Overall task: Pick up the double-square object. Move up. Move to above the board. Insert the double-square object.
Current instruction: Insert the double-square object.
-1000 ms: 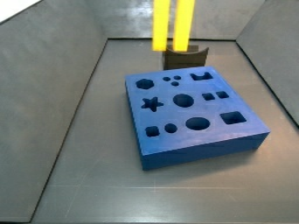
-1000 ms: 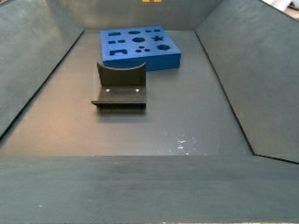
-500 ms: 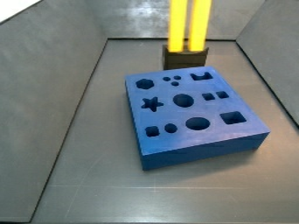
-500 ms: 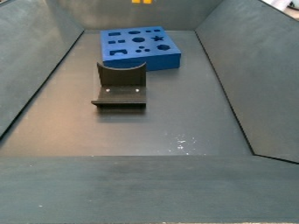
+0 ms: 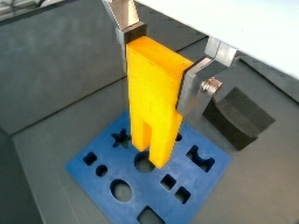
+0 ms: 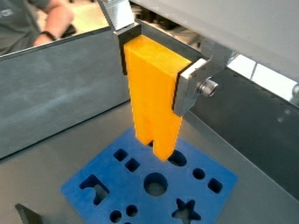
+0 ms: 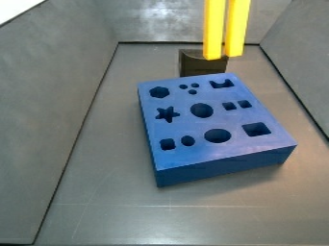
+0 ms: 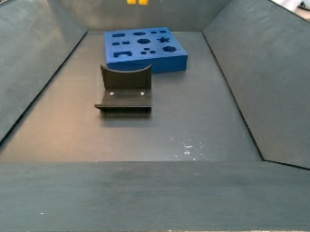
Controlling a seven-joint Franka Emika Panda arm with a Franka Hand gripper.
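Observation:
The double-square object (image 5: 152, 96) is a bright yellow bar that hangs upright with its two square prongs pointing down. My gripper (image 5: 162, 61) is shut on its upper end, one silver finger on each narrow edge, as both wrist views show (image 6: 158, 72). Under the prongs lies the board (image 5: 146, 188), a thick blue block with dark cut-outs, a clear gap below the bar (image 6: 149, 114). In a side view the bar (image 7: 228, 27) comes down from the upper edge, behind the board (image 7: 225, 163), and the gripper is cut off. Another side view catches only its yellow tip (image 8: 137, 2) above the board (image 8: 169, 65).
The fixture (image 8: 125, 89), a dark L-shaped bracket, stands on the grey floor beside the board and shows in other views too (image 7: 199, 63) (image 5: 239, 118). Sloping grey walls (image 8: 36, 82) close in the floor on all sides.
The bar has slid sideways at the same height: rightwards in one side view, leftwards in the other. The board and the fixture have not moved.

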